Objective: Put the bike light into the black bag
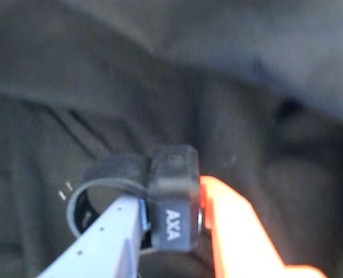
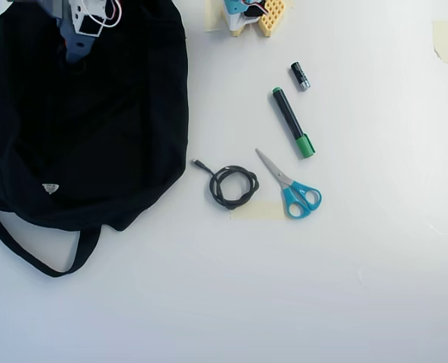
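Observation:
In the wrist view my gripper is shut on the bike light, a small black block with white "AXA" lettering and a black ring strap at its left. One finger is blue, the other orange. Dark fabric of the black bag fills the view behind it. In the overhead view the black bag lies at the top left with a small white label. The arm reaches over the bag's top edge. The gripper tips and the light are hidden there.
On the white table in the overhead view lie a coiled black cable, blue-handled scissors, a green-capped marker and a short black-and-silver cylinder. The bag's strap handles trail to the lower left. The arm's base stands at the top.

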Tool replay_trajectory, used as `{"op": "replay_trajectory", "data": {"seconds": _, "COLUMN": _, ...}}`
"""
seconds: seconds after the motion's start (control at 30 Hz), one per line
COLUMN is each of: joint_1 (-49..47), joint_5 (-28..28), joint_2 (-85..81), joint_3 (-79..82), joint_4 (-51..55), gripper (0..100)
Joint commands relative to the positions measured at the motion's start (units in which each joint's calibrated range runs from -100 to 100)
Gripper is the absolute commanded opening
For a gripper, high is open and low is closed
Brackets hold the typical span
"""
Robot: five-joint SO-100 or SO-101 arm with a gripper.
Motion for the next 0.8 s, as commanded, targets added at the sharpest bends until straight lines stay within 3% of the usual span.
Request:
{"op": "replay_trajectory", "data": {"seconds": 0.0, "joint_1": -0.13, "joint_5": -0.01, "joint_2": -2.37, "joint_3": -6.14, "joint_4": 5.73, "gripper": 10}}
{"op": "replay_trajectory", "data": {"seconds": 0.07, "joint_1": -2.97, "joint_5": 0.52, "joint_2": -3.86, "joint_3": -12.70, "joint_4": 17.71, "gripper": 33}}
{"op": "replay_trajectory", "data": {"seconds": 0.13, "joint_1": -6.79, "joint_5": 2.20, "joint_2": -6.44, "joint_3": -17.37, "joint_4": 25.29, "gripper": 45}}
{"op": "replay_trajectory", "data": {"seconds": 0.23, "joint_1": -13.97, "joint_5": 2.35, "joint_2": -19.38, "joint_3": -17.37, "joint_4": 26.41, "gripper": 47}}
{"op": "replay_trajectory", "data": {"seconds": 0.33, "joint_1": -28.03, "joint_5": 1.99, "joint_2": -32.50, "joint_3": -17.10, "joint_4": 26.92, "gripper": 47}}
{"op": "replay_trajectory", "data": {"seconds": 0.4, "joint_1": -38.72, "joint_5": 1.78, "joint_2": -39.05, "joint_3": -17.10, "joint_4": 32.00, "gripper": 31}}
{"op": "replay_trajectory", "data": {"seconds": 0.43, "joint_1": -41.19, "joint_5": 1.72, "joint_2": -40.13, "joint_3": -17.01, "joint_4": 33.55, "gripper": 23}}
{"op": "replay_trajectory", "data": {"seconds": 0.47, "joint_1": -43.73, "joint_5": 1.72, "joint_2": -40.46, "joint_3": -15.67, "joint_4": 36.74, "gripper": 8}}
{"op": "replay_trajectory", "data": {"seconds": 0.5, "joint_1": -44.93, "joint_5": 1.99, "joint_2": -41.71, "joint_3": -13.69, "joint_4": 39.33, "gripper": 3}}
{"op": "replay_trajectory", "data": {"seconds": 0.6, "joint_1": -46.80, "joint_5": 2.30, "joint_2": -52.74, "joint_3": -3.09, "joint_4": 45.70, "gripper": 2}}
{"op": "replay_trajectory", "data": {"seconds": 0.77, "joint_1": -48.00, "joint_5": 2.25, "joint_2": -63.45, "joint_3": 11.92, "joint_4": 42.94, "gripper": 2}}
